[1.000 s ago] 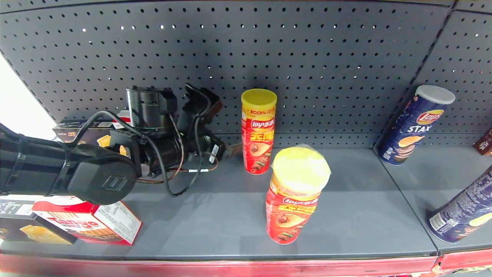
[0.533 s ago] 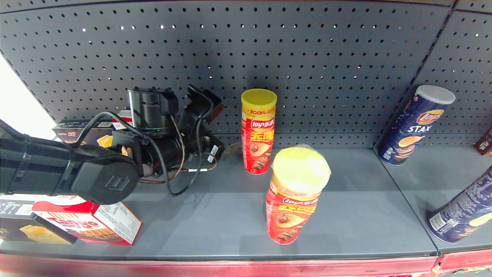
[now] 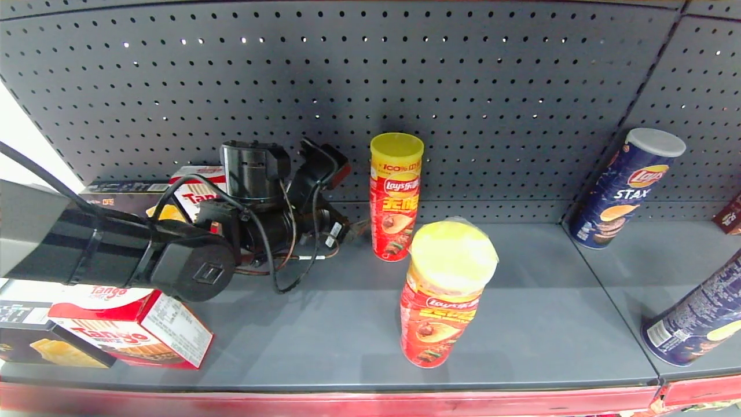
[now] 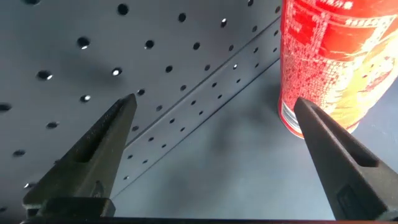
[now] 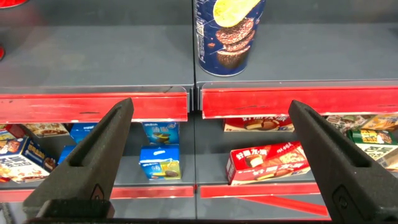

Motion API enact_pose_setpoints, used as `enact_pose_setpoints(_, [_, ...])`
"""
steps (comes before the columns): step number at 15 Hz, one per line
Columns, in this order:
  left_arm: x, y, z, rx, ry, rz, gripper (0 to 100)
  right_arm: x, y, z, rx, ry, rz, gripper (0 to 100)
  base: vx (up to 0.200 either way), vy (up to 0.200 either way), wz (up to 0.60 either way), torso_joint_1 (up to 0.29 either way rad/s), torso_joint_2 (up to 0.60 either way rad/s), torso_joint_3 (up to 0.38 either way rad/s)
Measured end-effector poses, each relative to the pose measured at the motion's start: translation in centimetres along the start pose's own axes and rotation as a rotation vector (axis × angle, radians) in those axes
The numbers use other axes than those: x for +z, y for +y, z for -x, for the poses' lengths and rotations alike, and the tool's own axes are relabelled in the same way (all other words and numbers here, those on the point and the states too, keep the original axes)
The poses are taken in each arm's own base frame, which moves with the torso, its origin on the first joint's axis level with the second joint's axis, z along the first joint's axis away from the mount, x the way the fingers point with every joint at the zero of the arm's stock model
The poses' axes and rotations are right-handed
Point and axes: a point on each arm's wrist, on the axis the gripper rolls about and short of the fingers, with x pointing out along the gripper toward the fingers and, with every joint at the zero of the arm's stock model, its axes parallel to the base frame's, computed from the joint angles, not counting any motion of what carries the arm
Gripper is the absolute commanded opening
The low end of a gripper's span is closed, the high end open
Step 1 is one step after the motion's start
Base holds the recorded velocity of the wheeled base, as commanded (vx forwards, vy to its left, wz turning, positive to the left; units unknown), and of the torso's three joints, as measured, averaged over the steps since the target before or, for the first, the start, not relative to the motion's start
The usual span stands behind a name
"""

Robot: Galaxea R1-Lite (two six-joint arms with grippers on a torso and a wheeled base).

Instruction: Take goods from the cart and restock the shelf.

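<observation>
Far back on the grey metal shelf (image 3: 324, 324), close against the perforated grey back panel (image 3: 289, 87), a tall red crisp can with a yellow lid (image 3: 395, 197) is standing upright. The left gripper (image 3: 360, 226) is hovering just to its left, fingers spread wide and holding nothing. Seen from the left wrist, that gripper (image 4: 214, 102) is leaving the can (image 4: 329, 62) outside the gap, just beside one finger. A second red can with a yellow lid (image 3: 443, 301) is standing nearer the front edge and slightly to the right, apart from the first. Only the front can is looking settled, as the left gripper is still nudging the rear one slightly to the right, with the left arm free of its load. The right gripper (image 5: 211, 104) is also hanging open and empty, facing the red-edged lower shelves, with a dark blue crisp can (image 5: 227, 34) standing on the level above them. Other dark blue cans (image 3: 622, 191) are occupying the right bay, and red and white wafer boxes (image 3: 133, 333) are lying at the near left. What is probably remaining after this adjustment is a return to the cart for further goods, since neither arm is carrying anything.
</observation>
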Motion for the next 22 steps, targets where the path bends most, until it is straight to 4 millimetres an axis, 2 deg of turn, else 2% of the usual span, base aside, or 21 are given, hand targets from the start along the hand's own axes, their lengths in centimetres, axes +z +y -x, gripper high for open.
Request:
enact_pose_setpoints(7, [0.4, -0.9, -0.9, 0.002, -0.010, -0.006, 100, 0.0, 0.0, 0.0, 0.000, 0.000, 0.000, 100, 0.000, 0.000, 0.00, 0.000, 0.00, 0.000])
enact_pose_setpoints(10, [0.3, 0.0, -0.5, 0.035, 0.001, -0.008, 100, 0.0, 0.0, 0.0, 0.000, 0.000, 0.000, 100, 0.000, 0.000, 0.00, 0.000, 0.00, 0.000])
enact_pose_setpoints(12, [1.4, 1.7, 1.0, 0.086, -0.019, -0.002, 100, 0.0, 0.0, 0.0, 0.000, 0.000, 0.000, 100, 0.000, 0.000, 0.00, 0.000, 0.00, 0.000])
enact_pose_setpoints(14, [2.3, 2.4, 2.8, 0.135, -0.019, 0.003, 100, 0.0, 0.0, 0.0, -0.001, 0.000, 0.000, 100, 0.000, 0.000, 0.00, 0.000, 0.00, 0.000])
enact_pose_setpoints(17, [3.0, 2.5, 5.2, 0.181, -0.075, 0.011, 100, 0.0, 0.0, 0.0, 0.000, 0.000, 0.000, 100, 0.000, 0.000, 0.00, 0.000, 0.00, 0.000])
enact_pose_setpoints(22, [3.5, 2.0, 7.3, 0.193, -0.164, 0.018, 100, 0.0, 0.0, 0.0, -0.005, 0.001, 0.002, 100, 0.000, 0.000, 0.00, 0.000, 0.00, 0.000])
